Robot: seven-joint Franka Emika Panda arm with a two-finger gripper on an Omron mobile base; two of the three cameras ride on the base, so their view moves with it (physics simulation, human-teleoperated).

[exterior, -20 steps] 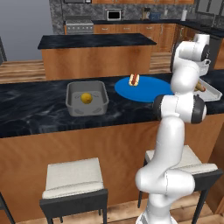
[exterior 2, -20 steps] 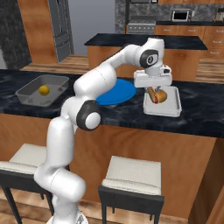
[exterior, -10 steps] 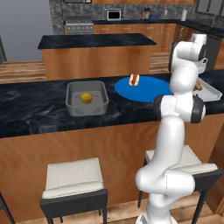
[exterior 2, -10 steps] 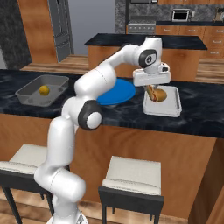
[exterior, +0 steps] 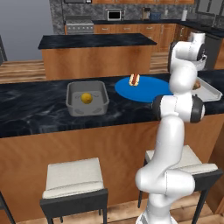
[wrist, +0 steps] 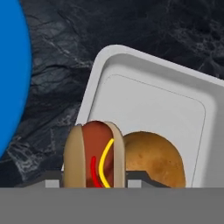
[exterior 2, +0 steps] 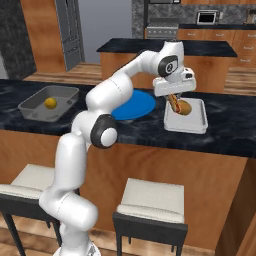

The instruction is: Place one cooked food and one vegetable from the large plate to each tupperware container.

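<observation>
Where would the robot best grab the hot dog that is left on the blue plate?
Probably across its middle, from straight above. The hot dog lies flat near the far rim of the blue plate, with nothing beside it, so the fingers could close on the two bun sides, across its narrow width.

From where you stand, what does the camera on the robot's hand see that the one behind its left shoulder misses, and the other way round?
Hand view alone: the hot dog clamped in the shut gripper, right beside the golden-brown vegetable lying in the pale tray.

Left base view alone: the deep grey tub holding the small yellow vegetable, and a second hot dog on the plate.

Both views: the blue plate, the pale tray and the dark counter.
</observation>
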